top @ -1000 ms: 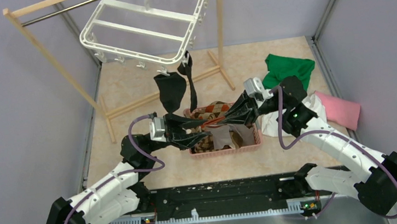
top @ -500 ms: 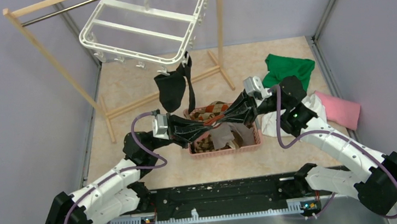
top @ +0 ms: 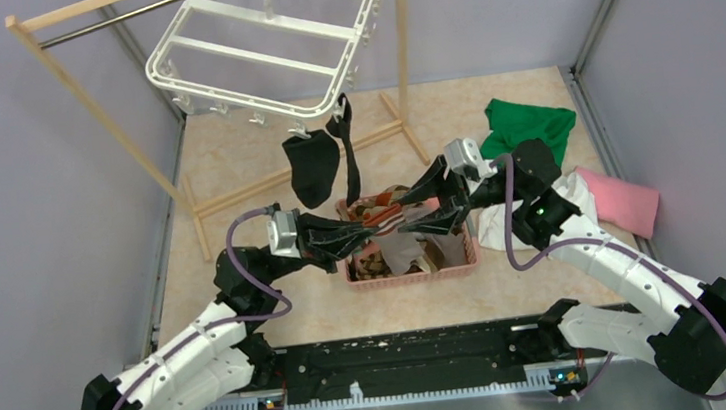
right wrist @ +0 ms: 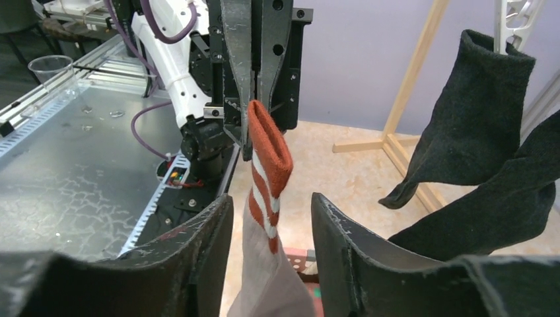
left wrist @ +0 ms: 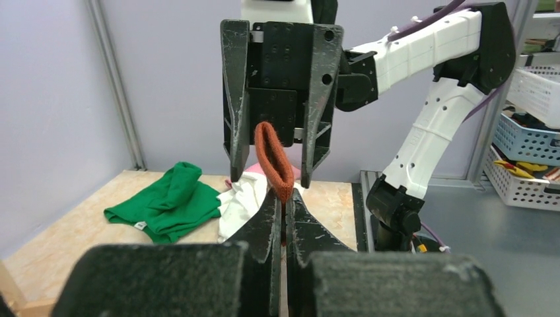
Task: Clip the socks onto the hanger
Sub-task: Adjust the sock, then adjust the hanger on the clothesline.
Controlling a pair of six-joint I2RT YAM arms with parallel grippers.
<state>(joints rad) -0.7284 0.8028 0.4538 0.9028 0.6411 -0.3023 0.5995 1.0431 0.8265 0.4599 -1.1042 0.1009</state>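
Sock [right wrist: 267, 155] pinched in left claw [left wrist: 282, 205], right claw [right wrist: 271, 201] spread.

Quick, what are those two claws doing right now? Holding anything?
Left gripper: shut on the orange cuff of the striped sock.
Right gripper: open, fingers on either side of that sock, not gripping.

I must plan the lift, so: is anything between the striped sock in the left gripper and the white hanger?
Yes. Two black socks hang from the hanger's near edge, between it and the striped sock. The right gripper's open fingers also flank the sock, pinched by the left gripper.
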